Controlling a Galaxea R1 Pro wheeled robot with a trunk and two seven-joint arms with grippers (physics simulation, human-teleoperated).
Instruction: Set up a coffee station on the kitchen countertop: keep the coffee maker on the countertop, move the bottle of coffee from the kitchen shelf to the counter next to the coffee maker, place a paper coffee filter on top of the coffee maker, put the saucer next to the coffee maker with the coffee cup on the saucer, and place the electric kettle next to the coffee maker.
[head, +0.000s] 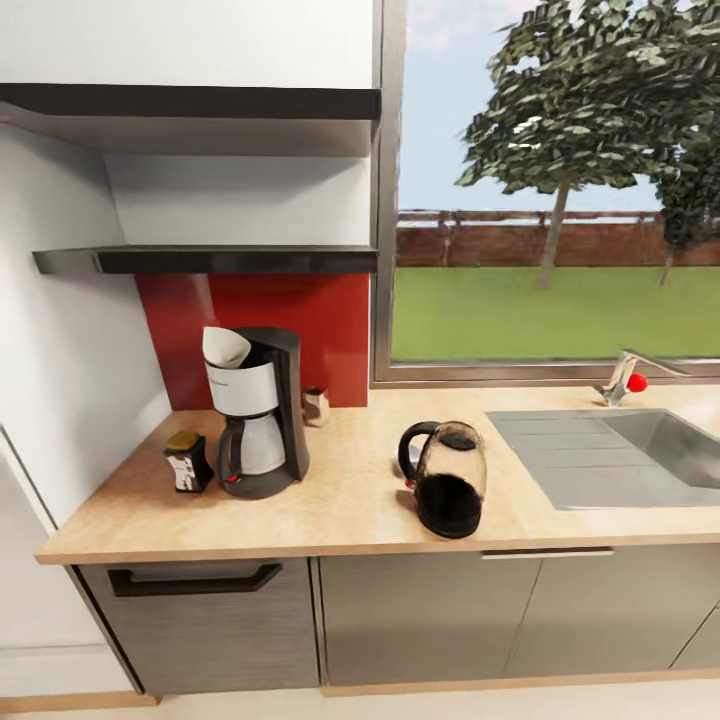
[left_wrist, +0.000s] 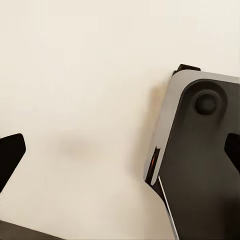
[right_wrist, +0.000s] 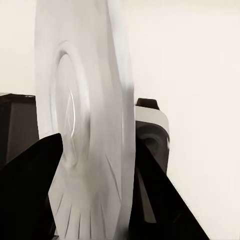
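One saucer (right_wrist: 87, 150) stood clamped edge-on in the right jaws, the left jaws open and empty, so setting it on the tabletop (head: 340, 500) beside the coffee maker (head: 258, 410) came next.

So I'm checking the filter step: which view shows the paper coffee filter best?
The head view: the paper coffee filter sits in the coffee maker basket. The wrist views give no sight of it.
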